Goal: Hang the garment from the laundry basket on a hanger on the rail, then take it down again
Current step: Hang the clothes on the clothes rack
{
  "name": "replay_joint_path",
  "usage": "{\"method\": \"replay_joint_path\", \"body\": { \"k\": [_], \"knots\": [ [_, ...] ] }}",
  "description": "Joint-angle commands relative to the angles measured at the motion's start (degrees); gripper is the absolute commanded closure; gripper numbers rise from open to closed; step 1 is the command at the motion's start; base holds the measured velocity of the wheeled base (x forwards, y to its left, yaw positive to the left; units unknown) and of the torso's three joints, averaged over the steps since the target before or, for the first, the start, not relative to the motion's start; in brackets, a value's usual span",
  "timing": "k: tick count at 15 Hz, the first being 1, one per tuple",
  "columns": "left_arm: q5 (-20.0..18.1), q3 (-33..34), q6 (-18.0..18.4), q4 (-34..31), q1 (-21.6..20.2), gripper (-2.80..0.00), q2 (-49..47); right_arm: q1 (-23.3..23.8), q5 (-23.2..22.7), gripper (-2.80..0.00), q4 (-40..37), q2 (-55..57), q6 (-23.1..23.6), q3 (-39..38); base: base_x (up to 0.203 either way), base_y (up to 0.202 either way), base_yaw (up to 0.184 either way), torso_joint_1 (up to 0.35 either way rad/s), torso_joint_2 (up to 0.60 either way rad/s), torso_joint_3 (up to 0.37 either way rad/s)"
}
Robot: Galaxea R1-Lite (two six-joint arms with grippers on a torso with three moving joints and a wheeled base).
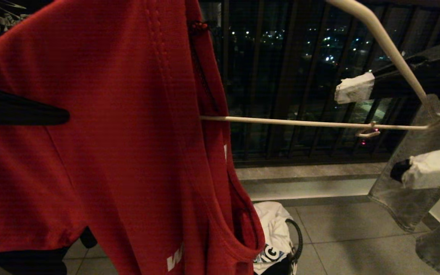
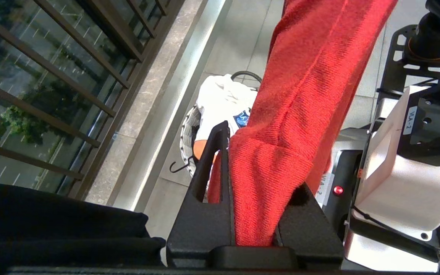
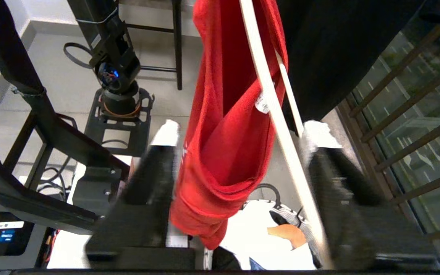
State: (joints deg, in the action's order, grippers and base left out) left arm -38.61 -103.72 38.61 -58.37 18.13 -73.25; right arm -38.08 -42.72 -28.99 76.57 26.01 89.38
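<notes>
The garment (image 1: 120,152), a red T-shirt, hangs on one side of the cream-white hanger (image 1: 311,123), whose other half sticks out bare. My left gripper (image 2: 260,160) is shut on a fold of the red cloth (image 2: 304,95); one of its black fingers (image 1: 21,110) lies across the shirt. My right gripper (image 1: 392,128) is open, its white-tipped fingers either side of the hanger's bare end. The hanger arm (image 3: 281,126) runs between them close to one finger (image 3: 319,133), with the garment (image 3: 227,133) hanging in the gap. Below stands the laundry basket (image 1: 297,236). The rail is out of view.
A white T-shirt (image 1: 273,225) lies in the basket (image 2: 187,130). Dark balcony bars (image 1: 281,76) stand behind. Grey denim (image 1: 411,191) hangs at the right, and a black garment (image 3: 338,49) hangs beside the red one. The robot's base (image 2: 422,126) is below.
</notes>
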Motion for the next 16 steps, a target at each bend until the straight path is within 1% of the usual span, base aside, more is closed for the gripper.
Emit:
{"method": "replay_joint_path", "body": {
  "k": [1,4,6,9,11,13,14,16],
  "knots": [
    [-0.2,0.8,0.2,-0.3,0.0,0.0,0.4,0.0,-0.1,-2.8,-0.2,0.1,0.1,0.1,0.0,0.0,0.0,0.0,0.0,0.0],
    [-0.2,1.4,-0.3,-0.3,0.0,0.0,0.7,0.3,0.5,-2.8,-0.3,-0.6,0.0,-0.2,0.0,0.0,0.0,0.0,0.0,0.0],
    [-0.2,1.9,-0.6,-0.3,0.0,0.0,1.2,0.6,2.0,-2.8,0.4,-1.0,-2.2,0.0,0.0,0.0,0.0,0.0,0.0,0.0],
    [-0.2,2.2,-1.0,-0.3,0.0,0.0,1.9,1.6,3.0,-2.8,2.4,-1.4,-3.8,0.0,0.0,0.0,0.0,0.0,0.0,0.0],
    [0.0,2.1,-3.0,-0.2,0.0,0.0,1.9,3.5,3.0,-2.8,3.0,-1.8,-5.1,0.0,0.0,0.0,0.0,0.0,0.0,0.0],
    [0.1,1.6,-5.8,0.0,0.0,0.0,1.4,5.7,3.1,-2.8,5.0,-2.3,-9.7,0.0,0.0,0.0,0.0,0.0,0.0,0.0],
    [0.1,1.8,-7.6,0.9,-0.1,0.0,1.1,5.9,3.2,-2.8,5.5,-2.8,-12.3,0.0,0.0,0.0,0.0,0.0,0.0,0.0],
    [0.2,2.2,-11.1,3.8,0.0,0.0,0.9,5.9,5.0,-2.8,5.8,-3.6,-14.7,0.2,0.0,0.0,0.0,0.0,0.0,0.0]
  ]
}}
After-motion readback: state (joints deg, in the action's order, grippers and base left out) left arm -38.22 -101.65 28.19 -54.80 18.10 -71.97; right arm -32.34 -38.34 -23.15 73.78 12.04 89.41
